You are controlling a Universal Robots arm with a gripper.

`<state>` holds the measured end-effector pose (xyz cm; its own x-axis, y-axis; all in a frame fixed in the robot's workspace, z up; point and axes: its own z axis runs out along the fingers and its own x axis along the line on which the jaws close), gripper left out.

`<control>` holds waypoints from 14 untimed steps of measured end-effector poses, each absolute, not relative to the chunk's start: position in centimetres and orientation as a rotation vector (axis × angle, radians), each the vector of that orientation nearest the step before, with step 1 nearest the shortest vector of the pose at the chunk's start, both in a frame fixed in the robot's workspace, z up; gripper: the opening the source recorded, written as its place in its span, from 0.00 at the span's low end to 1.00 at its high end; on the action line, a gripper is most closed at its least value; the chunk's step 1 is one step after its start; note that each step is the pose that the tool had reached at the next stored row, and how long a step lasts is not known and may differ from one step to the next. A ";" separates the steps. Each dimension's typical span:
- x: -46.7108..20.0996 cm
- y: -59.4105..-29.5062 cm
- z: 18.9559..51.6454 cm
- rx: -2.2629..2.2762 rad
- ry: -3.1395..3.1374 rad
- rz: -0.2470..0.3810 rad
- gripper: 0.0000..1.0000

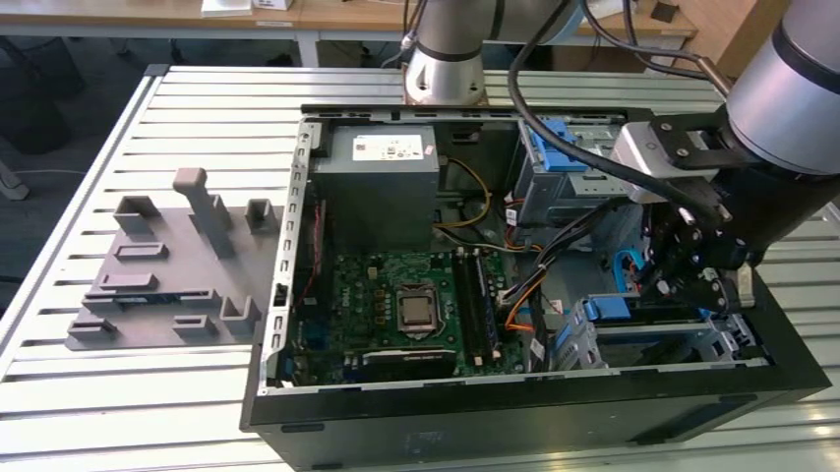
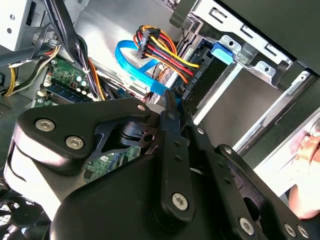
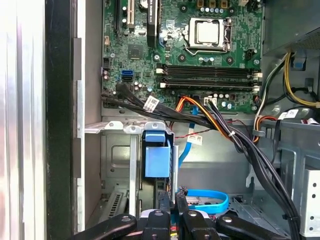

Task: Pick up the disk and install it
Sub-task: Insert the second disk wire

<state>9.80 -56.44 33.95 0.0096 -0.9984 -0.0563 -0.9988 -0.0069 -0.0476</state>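
Slatted metal forms the table point(image 1: 157, 393) on which the open black computer case point(image 1: 525, 423) is laid, its far corner being hidden behind the robot arm point(image 1: 788, 118). A grey metal box point(image 1: 381, 167) and the green motherboard point(image 1: 393, 295) are housed inside the case. A silver drive cage point(image 3: 117, 150) is seen in the corner of the case nearest the arm, and the disk point(image 2: 210, 75) is seated in it; only a dark edge and its blue plastic frame can be made out. A blue flat cable point(image 2: 132, 62) and a bundle of coloured wires point(image 2: 160, 47) are led to its end. The gripper point(image 2: 176, 102) is poised just beside the disk, fingers drawn almost together with most likely something thin between them. A pinkish shape point(image 2: 306, 150), cut off at the picture's edge, cannot be identified.
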 end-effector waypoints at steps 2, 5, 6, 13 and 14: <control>9.8 -56.5 33.9 -2.178 2.161 0.010 0.16; 9.8 -56.7 33.9 -2.178 2.160 0.010 0.16; 9.8 -56.7 33.9 -2.178 2.160 0.010 0.16; 9.8 -56.9 33.7 -2.178 2.161 0.010 0.16; 9.8 -56.9 33.7 -2.178 2.160 0.010 0.16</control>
